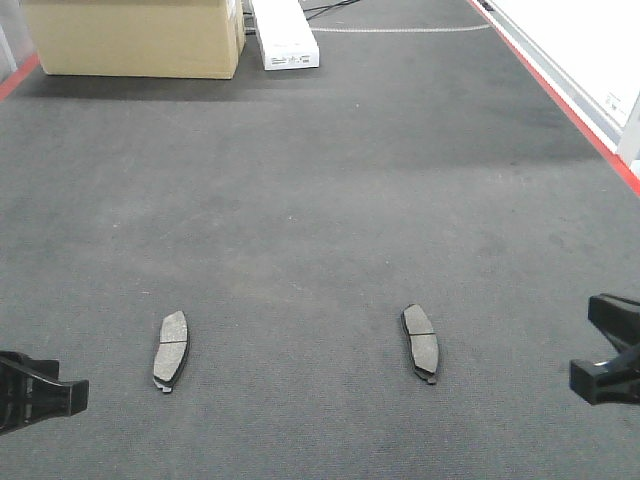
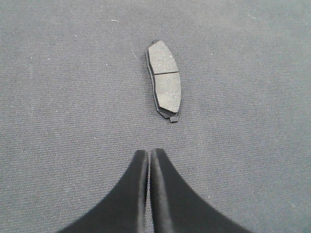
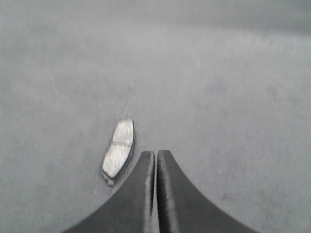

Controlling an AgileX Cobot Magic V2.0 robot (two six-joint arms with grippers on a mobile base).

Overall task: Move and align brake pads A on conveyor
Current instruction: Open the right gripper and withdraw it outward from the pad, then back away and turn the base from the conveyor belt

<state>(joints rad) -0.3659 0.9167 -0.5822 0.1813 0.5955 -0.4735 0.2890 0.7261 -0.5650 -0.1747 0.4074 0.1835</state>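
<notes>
Stiff, likely heavy brake pads (image 1: 171, 351) on the conveyor (image 1: 320, 200) are being judged graspable across their narrow width, left hand (image 2: 148, 153) and right hand (image 3: 155, 153) being held closed, empty.

I operate at an industrial line station. Evidence: a wide dark grey felt-like conveyor belt (image 1: 320, 170) with red edge stripes (image 1: 560, 95), a brown cardboard shipping carton (image 1: 135, 38), and grey oblong automotive brake pads (image 1: 171, 350) (image 1: 421, 343).
</notes>
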